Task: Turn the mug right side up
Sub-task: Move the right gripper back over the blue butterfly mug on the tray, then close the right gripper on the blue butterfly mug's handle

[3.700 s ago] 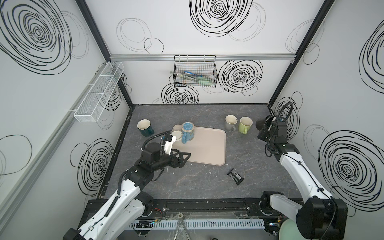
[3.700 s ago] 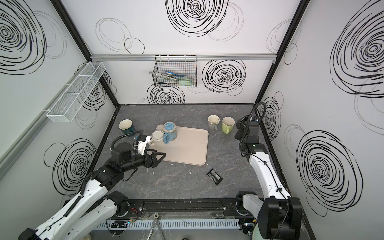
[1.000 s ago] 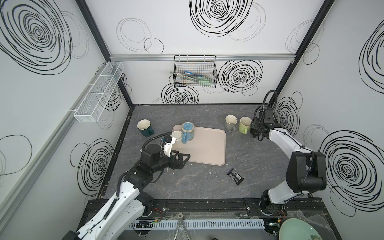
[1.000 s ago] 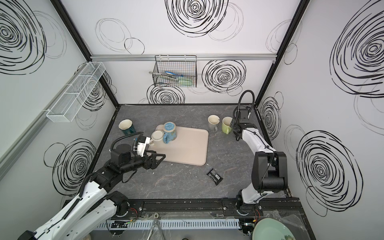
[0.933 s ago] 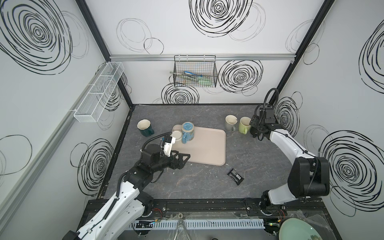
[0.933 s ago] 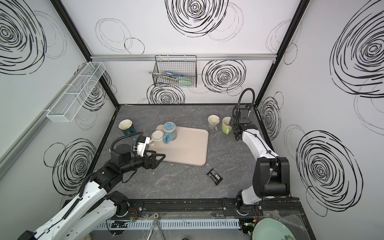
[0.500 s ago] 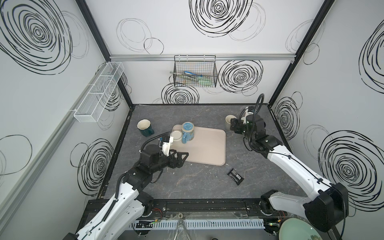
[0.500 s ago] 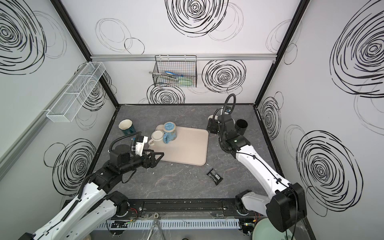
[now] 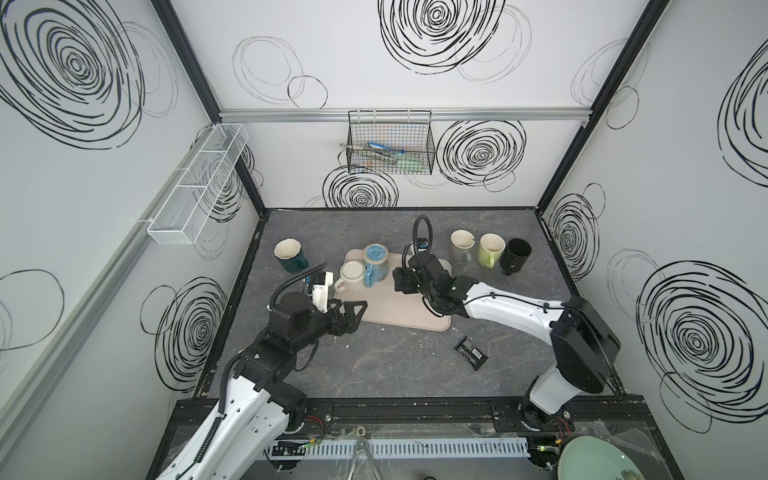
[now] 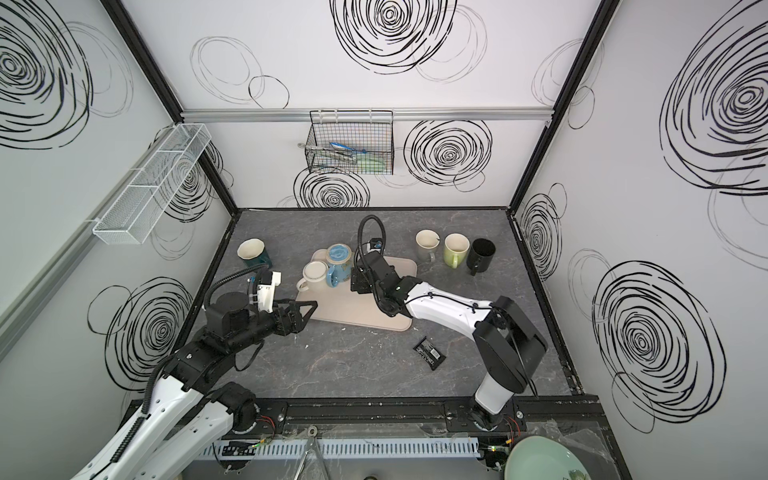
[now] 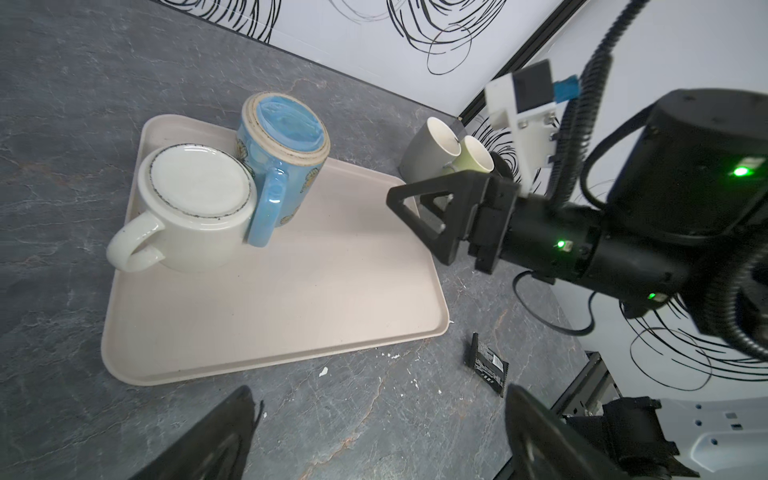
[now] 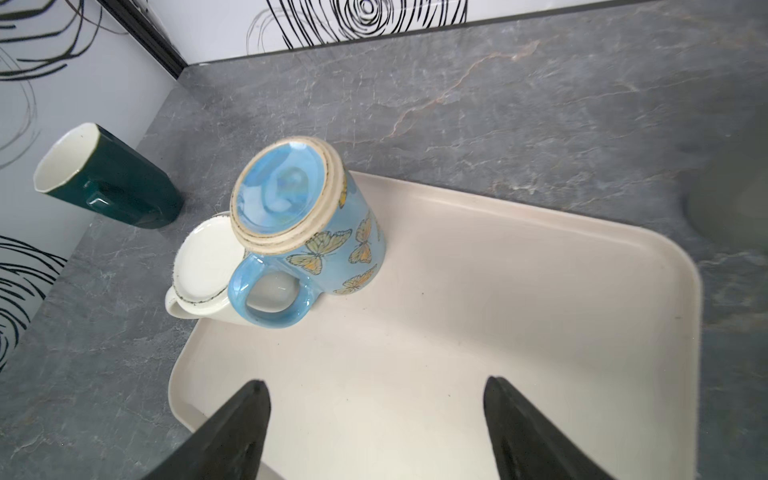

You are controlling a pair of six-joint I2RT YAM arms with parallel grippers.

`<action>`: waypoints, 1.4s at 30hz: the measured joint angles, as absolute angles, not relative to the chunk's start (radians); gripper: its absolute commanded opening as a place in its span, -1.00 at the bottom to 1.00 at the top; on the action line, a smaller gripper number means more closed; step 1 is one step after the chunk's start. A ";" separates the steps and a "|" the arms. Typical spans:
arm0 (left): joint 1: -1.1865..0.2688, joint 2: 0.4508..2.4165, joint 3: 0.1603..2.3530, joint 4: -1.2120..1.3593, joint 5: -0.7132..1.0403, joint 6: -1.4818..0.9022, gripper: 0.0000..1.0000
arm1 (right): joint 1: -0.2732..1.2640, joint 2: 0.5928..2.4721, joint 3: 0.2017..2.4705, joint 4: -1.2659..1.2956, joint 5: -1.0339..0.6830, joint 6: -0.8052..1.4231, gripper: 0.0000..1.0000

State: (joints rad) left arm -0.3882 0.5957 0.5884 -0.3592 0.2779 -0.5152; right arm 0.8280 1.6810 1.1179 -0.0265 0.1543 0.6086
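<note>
- Beige tray sits mid-table on the grey stone-look tabletop in both top views.
- Blue butterfly mug stands upside down at the tray's far left corner. Cream mug is also upside down just beside it, towards the left arm.
- Right gripper reaches across the middle and hangs over the tray, just beside the blue butterfly mug. Its jaws are apart with nothing between them.
- Left gripper is at the tray's near left edge, jaws spread wide and empty.
- Upright on the bare tabletop are a dark green mug at far left and, at far right, a row of grey mug, lime mug and black mug.
- Black packet lies flat near the tray's near right corner.
- In a top view, the blue butterfly mug shows its glazed base upward, and the right gripper is near it without touching.
- Left wrist view: the cream mug and blue butterfly mug are both base up, with the blue handle against the cream mug's side. The right gripper points at them over the tray.
- Right wrist view: the blue butterfly mug is dead ahead, handle towards the camera. The black fingers stand wide apart over bare tray, holding nothing.
</note>
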 measured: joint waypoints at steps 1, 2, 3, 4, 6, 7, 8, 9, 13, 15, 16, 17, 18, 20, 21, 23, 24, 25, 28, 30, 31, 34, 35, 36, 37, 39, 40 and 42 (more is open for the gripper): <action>-0.385 0.596 0.597 -0.366 0.274 -0.512 0.92 | 0.833 1.710 1.141 -0.023 0.146 0.610 0.69; -0.383 0.596 0.607 -0.372 0.269 -0.508 0.92 | 0.837 1.740 1.170 -0.019 0.139 0.611 0.69; -0.382 0.596 0.619 -0.381 0.263 -0.506 0.92 | 0.839 1.763 1.193 -0.015 0.133 0.614 0.69; -0.381 0.597 0.633 -0.393 0.253 -0.505 0.92 | 0.843 1.789 1.222 -0.014 0.129 0.617 0.69; -0.379 0.596 0.658 -0.407 0.230 -0.508 0.92 | 0.847 1.830 1.269 -0.007 0.120 0.624 0.68; -0.379 0.596 0.670 -0.413 0.216 -0.510 0.92 | 0.850 1.850 1.292 -0.004 0.116 0.628 0.68; -0.378 0.596 0.680 -0.417 0.205 -0.513 0.92 | 0.852 1.866 1.311 -0.002 0.112 0.630 0.68; -0.378 0.595 0.686 -0.420 0.199 -0.514 0.92 | 0.853 1.882 1.327 -0.001 0.109 0.632 0.68; -0.374 0.595 0.697 -0.426 0.192 -0.524 0.92 | 0.857 1.941 1.385 -0.004 0.105 0.633 0.67; -0.371 0.596 0.697 -0.429 0.194 -0.528 0.92 | 0.859 1.965 1.412 -0.010 0.107 0.633 0.67; -0.370 0.596 0.697 -0.429 0.198 -0.529 0.92 | 0.859 1.974 1.420 -0.014 0.110 0.633 0.66; -0.369 0.596 0.697 -0.429 0.202 -0.532 0.92 | 0.859 1.983 1.431 -0.022 0.115 0.633 0.66; -0.369 0.596 0.697 -0.429 0.207 -0.532 0.92 | 0.860 1.993 1.444 -0.033 0.122 0.633 0.66; -0.368 0.596 0.697 -0.429 0.215 -0.535 0.92 | 0.861 2.011 1.465 -0.052 0.137 0.633 0.65; -0.368 0.596 0.697 -0.429 0.219 -0.535 0.92 | 0.861 2.021 1.475 -0.061 0.143 0.633 0.65; -0.367 0.596 0.697 -0.429 0.223 -0.535 0.92 | 0.862 2.040 1.493 -0.076 0.155 0.633 0.64; -0.367 0.596 0.697 -0.430 0.223 -0.535 0.92 | 0.862 2.050 1.500 -0.083 0.161 0.633 0.63; -0.367 0.596 0.697 -0.431 0.223 -0.535 0.92 | 0.862 2.058 1.506 -0.090 0.163 0.633 0.63; -0.367 0.594 0.697 -0.436 0.223 -0.534 0.92 | 0.864 2.067 1.526 -0.111 0.173 0.636 0.58; -0.367 0.593 0.697 -0.441 0.223 -0.534 0.92 | 0.864 2.068 1.536 -0.131 0.183 0.636 0.55; -0.367 0.593 0.697 -0.443 0.223 -0.534 0.92 | 0.864 2.068 1.540 -0.141 0.189 0.636 0.53; -0.366 0.588 0.697 -0.445 0.223 -0.534 0.92 | 0.864 2.068 1.549 -0.171 0.203 0.637 0.50; -0.366 0.586 0.697 -0.444 0.223 -0.534 0.92 | 0.864 2.068 1.552 -0.181 0.210 0.637 0.49; -0.365 0.585 0.697 -0.445 0.223 -0.534 0.92 | 0.864 2.068 1.552 -0.190 0.214 0.638 0.48; -0.365 0.585 0.697 -0.445 0.223 -0.534 0.92 | 0.863 2.068 1.552 -0.199 0.218 0.638 0.47; -0.365 0.585 0.697 -0.445 0.223 -0.534 0.92 | 0.863 2.068 1.552 -0.224 0.222 0.640 0.45; -0.365 0.585 0.697 -0.445 0.223 -0.534 0.92 | 0.862 2.068 1.551 -0.235 0.221 0.640 0.44; -0.365 0.585 0.697 -0.445 0.223 -0.534 0.92 | 0.858 2.068 1.551 -0.249 0.214 0.633 0.40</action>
State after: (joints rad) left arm -0.3653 0.5850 0.6971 -0.4446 0.2234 -0.5343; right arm 0.8581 2.0678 1.5509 -0.2489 0.2142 0.6331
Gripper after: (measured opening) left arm 0.960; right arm 0.713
